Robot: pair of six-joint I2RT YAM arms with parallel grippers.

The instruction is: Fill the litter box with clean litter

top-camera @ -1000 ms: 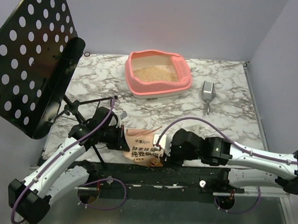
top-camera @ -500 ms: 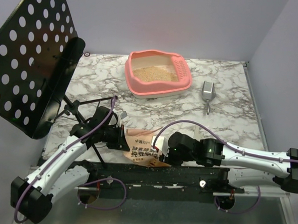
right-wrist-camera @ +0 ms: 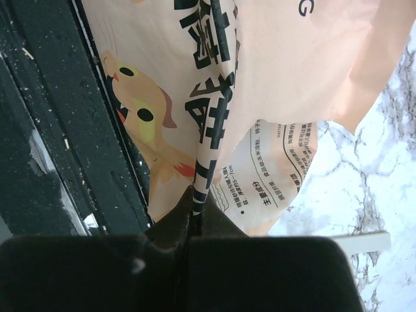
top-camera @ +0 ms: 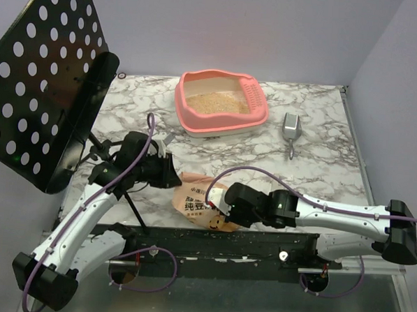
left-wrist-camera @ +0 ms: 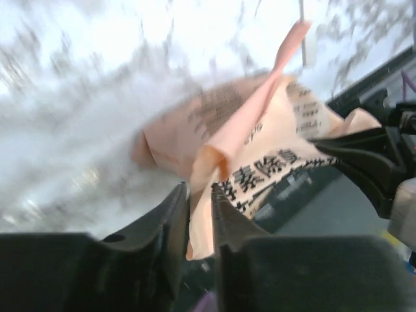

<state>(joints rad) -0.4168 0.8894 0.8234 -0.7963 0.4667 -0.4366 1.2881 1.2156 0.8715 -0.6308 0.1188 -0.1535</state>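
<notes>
The pink litter box (top-camera: 189, 120) stands at the back middle of the marble table, with tan clean litter (top-camera: 215, 102) spread inside it. A crumpled tan paper bag (top-camera: 195, 203) with dark print lies at the near edge. My right gripper (top-camera: 218, 207) is shut on a raised fold of the bag (right-wrist-camera: 292, 58), the fold pinched between its fingertips (right-wrist-camera: 197, 198). My left gripper (top-camera: 170, 172) is at the bag's left end. Its jaws stand slightly apart, with the edge of the bag (left-wrist-camera: 260, 149) lying loose between the fingers (left-wrist-camera: 175, 214).
A small silver scoop (top-camera: 291, 127) lies to the right of the litter box. A black perforated panel on a stand (top-camera: 38, 70) leans over the table's left side. A black rail (top-camera: 211, 243) runs along the near edge under the bag.
My right gripper moved down and closed on a fold of the bag. My left gripper opened from its grip on the bag's left end, and its arm shifted up and back.
</notes>
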